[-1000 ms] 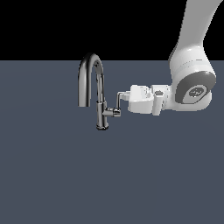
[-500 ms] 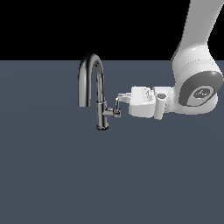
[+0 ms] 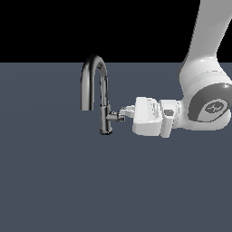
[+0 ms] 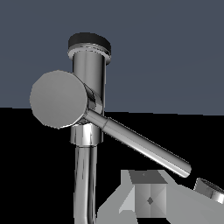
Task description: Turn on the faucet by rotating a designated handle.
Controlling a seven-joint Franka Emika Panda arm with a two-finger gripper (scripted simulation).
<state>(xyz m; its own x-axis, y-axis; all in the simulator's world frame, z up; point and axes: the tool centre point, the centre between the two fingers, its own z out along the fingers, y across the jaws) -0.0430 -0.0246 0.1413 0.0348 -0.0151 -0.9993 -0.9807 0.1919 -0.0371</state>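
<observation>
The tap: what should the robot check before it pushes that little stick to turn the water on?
1. Tap standing upright on the floor: ok.
2. Claw level with the handle, on the exterior view's right of the tap: ok.
3. Claw touching the handle: cannot tell; the exterior view shows them very close, but the contact is too small to see.
4. Claw open or shut: cannot tell.
5. Handle rod free, nothing blocking its swing in the wrist view: ok.
6. Claw away from the curved spout: ok.
</observation>
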